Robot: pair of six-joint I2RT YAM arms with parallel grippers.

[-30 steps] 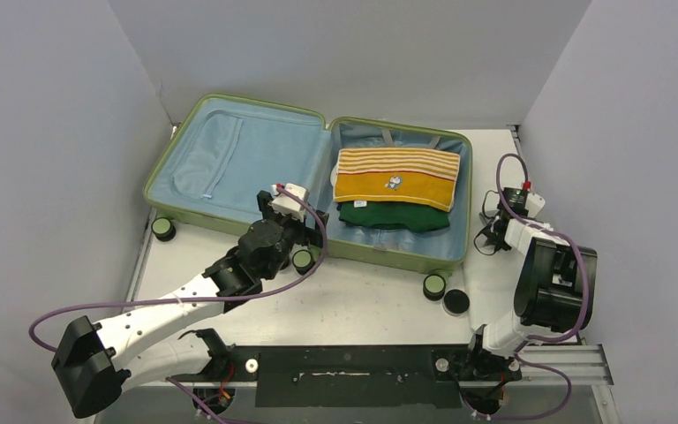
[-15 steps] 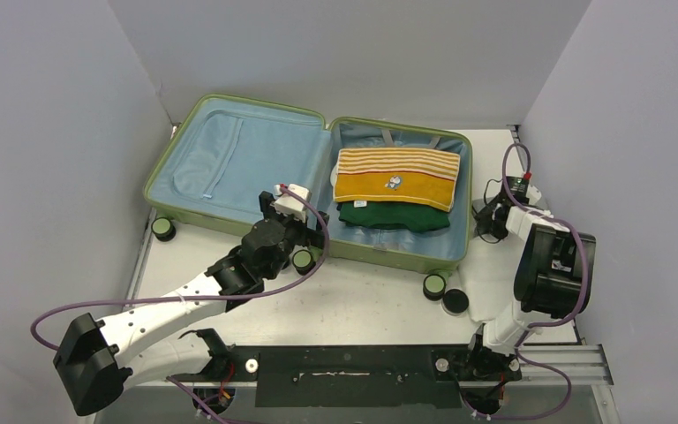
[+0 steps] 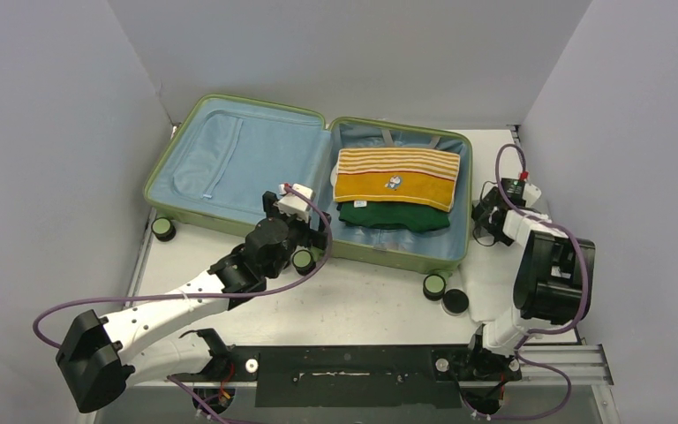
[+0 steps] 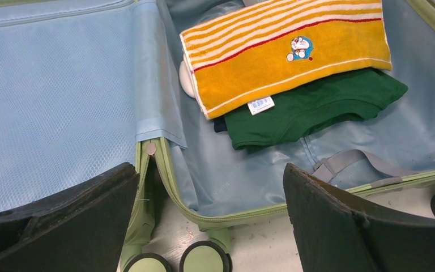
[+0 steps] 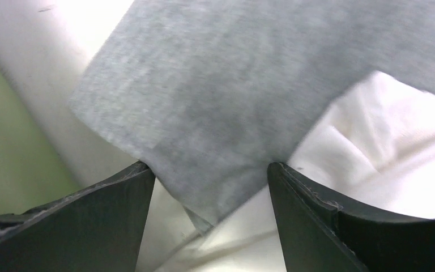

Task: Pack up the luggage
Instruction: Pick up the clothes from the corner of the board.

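So the luggage [image 3: 229, 168] is lying wide open and flat on the table [image 3: 362, 300], pushed toward the back. The lid half with the mesh lining is on the left and the packing half is on the right. That right half already has a yellow striped towel [image 4: 286, 54] sitting on top of a folded green shirt [image 4: 317, 107], and a grey strap [image 4: 351, 161] lies loose along the near wall.

The right tool [image 5: 209, 170] is down beside the right wall of the case, just outside it. Its jaws are well apart, and a piece of grey cloth [image 5: 232, 85] runs into the gap between them, lying partly under something white and creased [image 5: 374, 141]. As far as I can tell nothing is pinched yet, the cloth is just sitting in the gap.

The left tool [image 4: 208, 187] is spread as wide as it goes and holds nothing. It hovers over the near rim right by the hinge, above the little wheels [image 4: 204, 258].

My read is that this is the grab on the grey piece so it can go in the case. If I were doing it, I'd sink a bit deeper so the jaws take a proper bite of grey, not just the corner tip. I'd also watch that the white stuff on top doesn't get caught too, unless both are meant to go. Then lift high enough to clear the green rim before swinging left, and drop it on the towel stack rather than on the edge. The left arm is fine parked where it is, since it's out of the way.
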